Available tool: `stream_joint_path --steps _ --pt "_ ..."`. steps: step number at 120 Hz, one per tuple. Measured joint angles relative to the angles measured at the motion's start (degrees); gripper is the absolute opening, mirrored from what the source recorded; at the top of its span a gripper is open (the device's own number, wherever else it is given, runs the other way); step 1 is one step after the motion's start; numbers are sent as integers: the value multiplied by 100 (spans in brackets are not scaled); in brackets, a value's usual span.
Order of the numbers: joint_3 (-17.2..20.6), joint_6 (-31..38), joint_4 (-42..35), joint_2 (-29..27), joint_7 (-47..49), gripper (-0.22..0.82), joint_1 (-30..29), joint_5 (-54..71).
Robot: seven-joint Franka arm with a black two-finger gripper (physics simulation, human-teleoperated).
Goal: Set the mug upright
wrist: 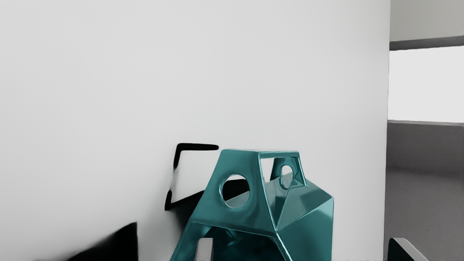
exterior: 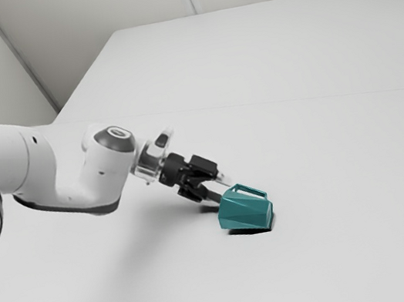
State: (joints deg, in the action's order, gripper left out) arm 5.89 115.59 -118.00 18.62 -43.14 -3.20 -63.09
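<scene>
My gripper (exterior: 222, 189) reaches down at a slant to the teal mug (exterior: 245, 211), which lies on its side on the table in the exterior view, its handle on the upper side. In the wrist view the faceted mug (wrist: 304, 221) has its dark mouth facing my hand. The gripper (wrist: 303, 249) is open there, its fingers wide apart: one fingertip (wrist: 206, 248) shows in front of the mouth, the other stands out past the mug's side wall. Whether either finger touches the mug I cannot tell.
The mug rests on a broad white table (exterior: 345, 251), and its dark shadow falls beside it. Behind stands another white surface (exterior: 271, 53). A table edge runs past the mug in the wrist view, with a grey area (wrist: 424, 152) beyond it.
</scene>
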Motion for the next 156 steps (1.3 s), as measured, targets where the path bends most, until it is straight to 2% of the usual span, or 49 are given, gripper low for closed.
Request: stream_joint_path --steps 15,43,86,105,124,140,156 --pt "22 -17 -5 82 -213 35 -2 -78" --pt "81 -50 -18 164 -542 23 -20 -192" --pt "190 -261 -39 122 -961 12 -158 -231" --pt "465 -384 -13 87 -1121 9 -387 -231" --pt "532 -524 -4 88 -1231 6 -464 -335" --pt "536 -615 2 92 -1303 -5 -468 -382" --pt "594 -660 11 93 -1351 -12 -470 -397"
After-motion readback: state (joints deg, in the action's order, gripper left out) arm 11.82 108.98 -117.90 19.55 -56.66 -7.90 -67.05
